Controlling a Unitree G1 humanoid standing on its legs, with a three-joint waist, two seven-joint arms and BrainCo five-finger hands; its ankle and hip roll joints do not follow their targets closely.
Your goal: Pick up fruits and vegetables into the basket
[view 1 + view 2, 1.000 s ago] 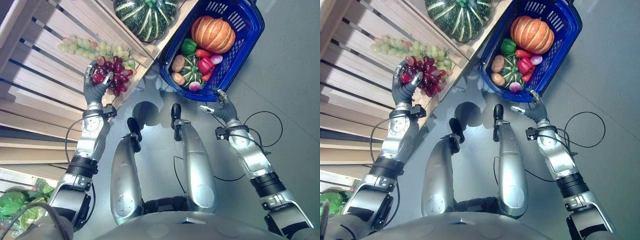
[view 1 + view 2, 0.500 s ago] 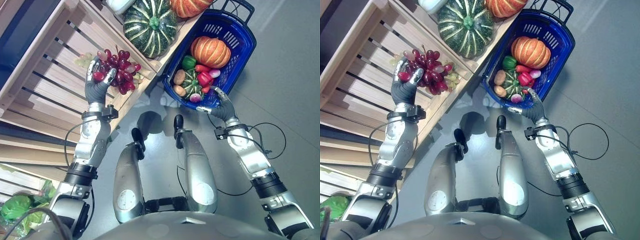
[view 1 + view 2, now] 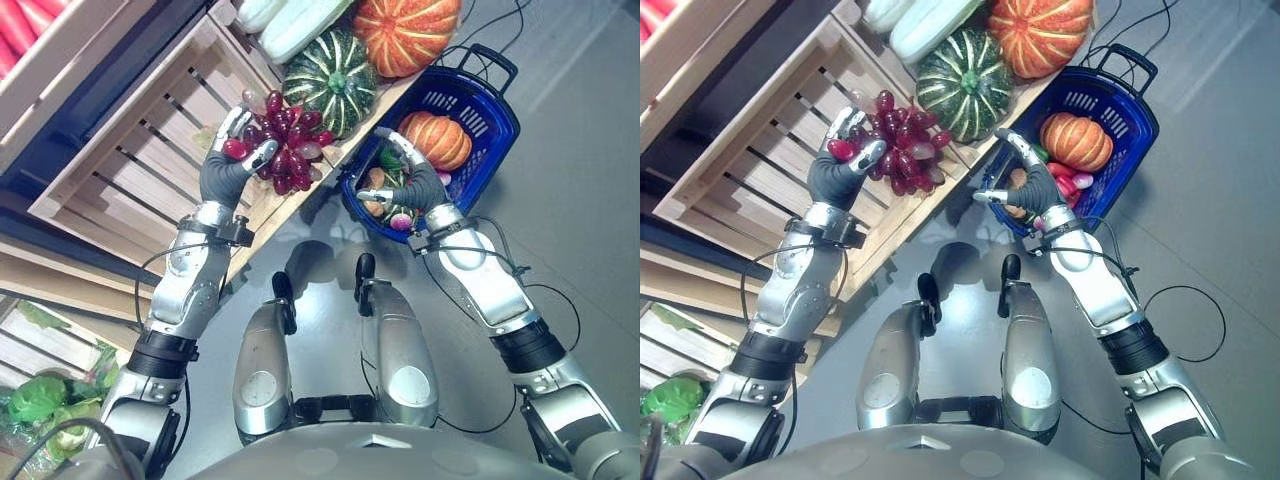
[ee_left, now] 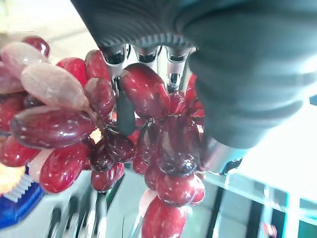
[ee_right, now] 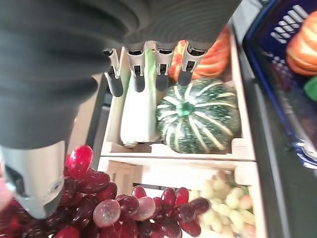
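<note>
From the left eye view, you see the left hand (image 3: pixel 232 165) raised over the slatted wooden crate (image 3: pixel 130 150), its fingers curled round a bunch of red grapes (image 3: pixel 288 150) that hangs clear of the slats. Just past the grapes sits a green striped squash (image 3: pixel 335 88) in the next crate, with an orange pumpkin (image 3: pixel 405 35) beyond it. Your right hand (image 3: pixel 410 175) hovers at the near rim of the blue basket (image 3: pixel 490 105), fingers straight and holding nothing. The basket stands on the floor beside the crates and holds a small orange pumpkin (image 3: pixel 440 138) and other vegetables.

The right eye view shows the same layout, with a pale long vegetable (image 3: pixel 930 25) lying beside the squash.

In the left wrist view, the fingers (image 4: pixel 121 106) are wrapped into the grapes, which dangle below the palm.

In the right wrist view, the fingers (image 5: pixel 136 77) stand straight and apart, pointing toward the squash, with the red grapes near the thumb and some green grapes (image 5: pixel 230 203) on the slats.
</note>
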